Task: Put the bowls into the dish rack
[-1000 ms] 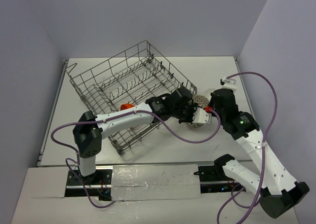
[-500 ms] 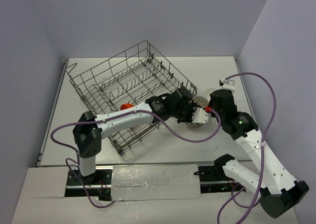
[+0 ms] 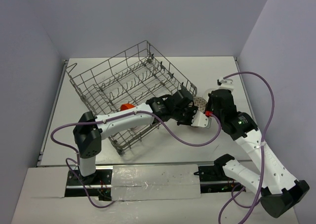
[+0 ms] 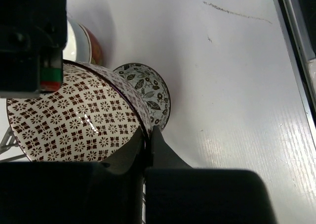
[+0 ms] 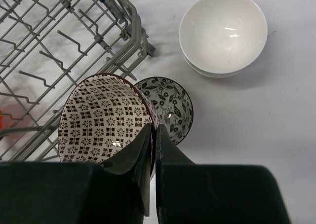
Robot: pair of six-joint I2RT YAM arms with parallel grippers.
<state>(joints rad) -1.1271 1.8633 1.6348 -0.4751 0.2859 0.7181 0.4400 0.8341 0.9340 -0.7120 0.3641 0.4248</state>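
The patterned bowl, brown-and-white checked inside, is held tilted just off the dish rack's right corner. My left gripper is shut on its rim. My right gripper is shut on the rim too, and its body shows in the left wrist view. The white bowl with a red outside sits on the table beyond. The orange-red bowl shows inside the rack by the left arm.
A small dish with a dark floral pattern lies on the table right under the held bowl. The rack's corner and tines are close on the left. The side walls enclose the white table.
My right gripper has barely moved. The left gripper and the bowl have shifted slightly down.
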